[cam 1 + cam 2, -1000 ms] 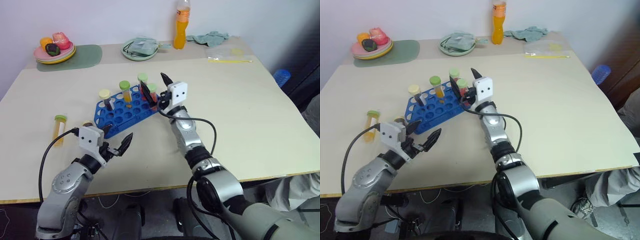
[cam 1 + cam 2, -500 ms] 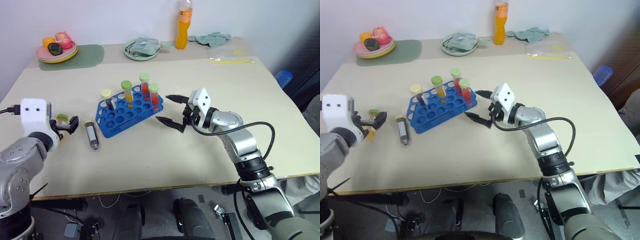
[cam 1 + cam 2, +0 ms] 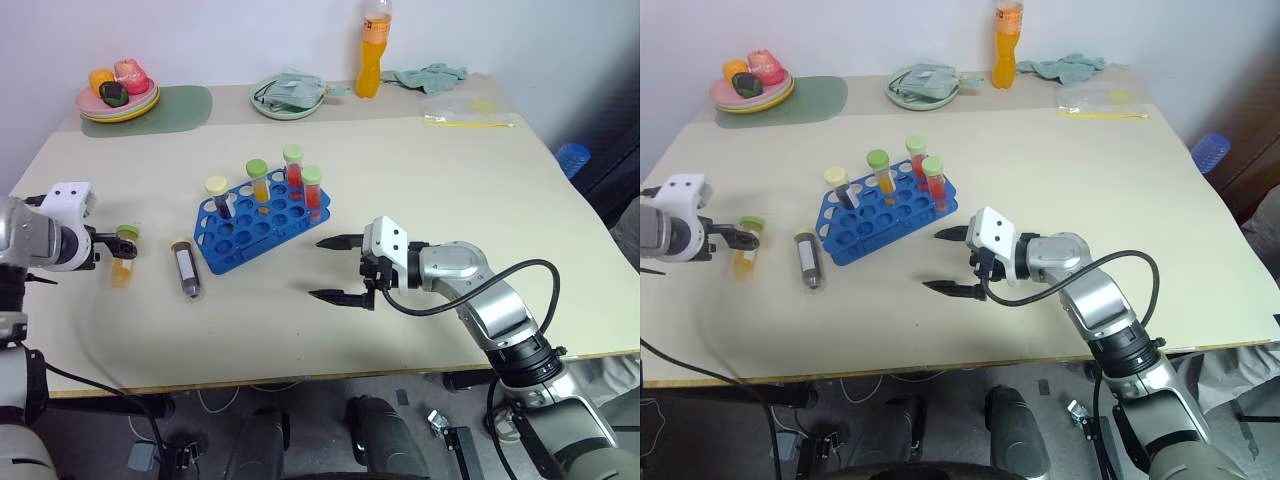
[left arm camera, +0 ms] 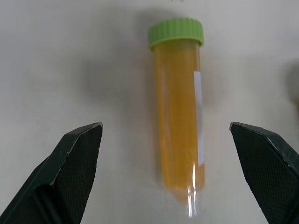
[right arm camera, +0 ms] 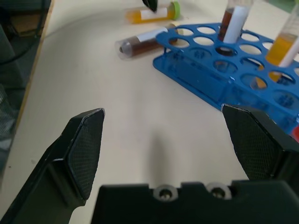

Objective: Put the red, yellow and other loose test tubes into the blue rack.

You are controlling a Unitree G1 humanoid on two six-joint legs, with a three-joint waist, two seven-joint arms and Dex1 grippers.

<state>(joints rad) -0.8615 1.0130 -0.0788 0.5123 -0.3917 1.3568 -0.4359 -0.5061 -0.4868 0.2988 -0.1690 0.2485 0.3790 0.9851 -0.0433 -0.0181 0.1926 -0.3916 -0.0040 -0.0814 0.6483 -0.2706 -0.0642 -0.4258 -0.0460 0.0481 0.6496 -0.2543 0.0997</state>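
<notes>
The left gripper (image 4: 168, 135) is hovering at the frame's left edge, pointing steeply down, fingers spread wide and empty. The yellow tube (image 4: 180, 116) is lying flat on the table (image 3: 480, 190) between them, untouched. The right gripper (image 3: 335, 268) is reaching leftward at lower centre, jaws wide apart, holding nothing. The blue rack (image 3: 262, 220) is standing upper left of it, carrying four tubes. A dark tube (image 3: 185, 268) is lying beside the rack's left end, its cap hard to make out.

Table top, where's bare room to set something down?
The table is bare between the blue rack and its right edge, and along the near edge. Crowded: the left, with the yellow tube and dark tube, and the back row.
</notes>
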